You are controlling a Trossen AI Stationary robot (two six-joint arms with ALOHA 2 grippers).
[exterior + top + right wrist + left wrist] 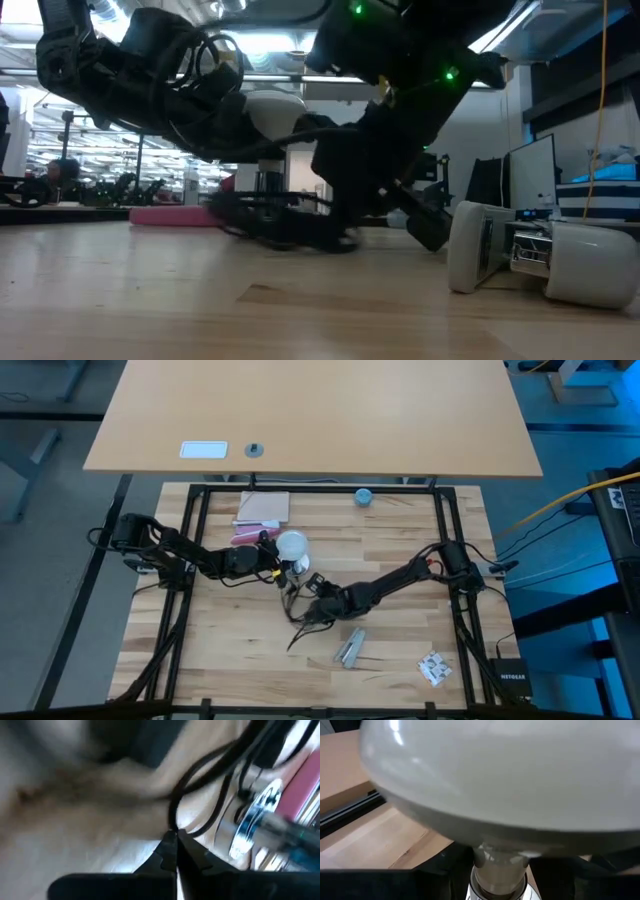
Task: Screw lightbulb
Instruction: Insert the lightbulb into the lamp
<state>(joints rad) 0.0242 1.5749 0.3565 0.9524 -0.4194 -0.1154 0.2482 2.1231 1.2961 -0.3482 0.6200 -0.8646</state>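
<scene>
The white frosted lightbulb (292, 545) is near the table's middle and fills the left wrist view (495, 780). Its pale neck (500, 867) points down in my left gripper (272, 560), which is shut on it. A shiny metal socket (250, 827) with a black cord (200, 780) lies just in front of the bulb (303, 582). My right gripper (312, 608) is low over the table, right of the socket, shut on the cord. In the low view the bulb (275, 108) shows between the two dark arms. My left gripper has the bulb's neck (500, 867) between its two fingers (437, 877), one on each side, just below the globe. It comes level from the table's left. The bulb is held clear of the table, globe up and neck down. My right gripper pinches the black cord (172, 827) at its fingertips (167, 847), close to the metal socket. The fingers reach low from the table's right. The cord runs slack over the wood.
A pink object (248, 536) and a flat pale box (263, 508) lie behind the left gripper. A small blue round object (363, 496) is at the far edge. A grey metal piece (350, 648) and a white crumpled item (433, 668) lie front right.
</scene>
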